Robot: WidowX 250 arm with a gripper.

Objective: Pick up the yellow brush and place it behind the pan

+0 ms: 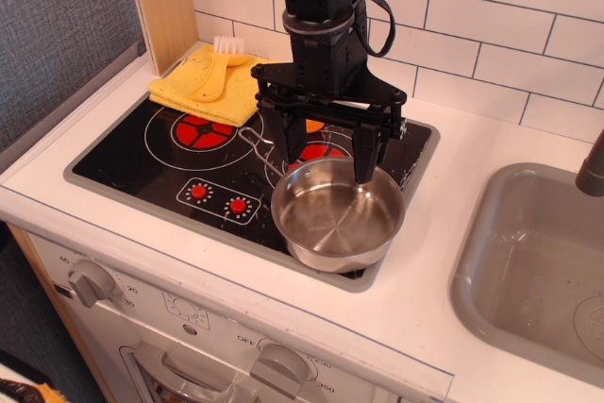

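The yellow brush point(213, 71) lies on a folded yellow cloth point(209, 92) at the back left corner of the stove, with its white bristles pointing toward the wall. The pan point(337, 214) stands on the front right of the black cooktop, and its wire handle points left. My gripper point(325, 150) hangs over the pan's far rim, to the right of the brush and well apart from it. The jaws are wide open and hold nothing. A small orange thing point(313, 125) shows between the fingers, mostly hidden.
The black cooktop point(142, 153) has red burner marks. A grey sink point(528, 261) lies to the right, with a dark faucet point(593, 172) at the frame's edge. A white tiled wall runs behind and a wooden post point(165, 7) stands at the back left. Stove knobs point(92, 280) are along the front.
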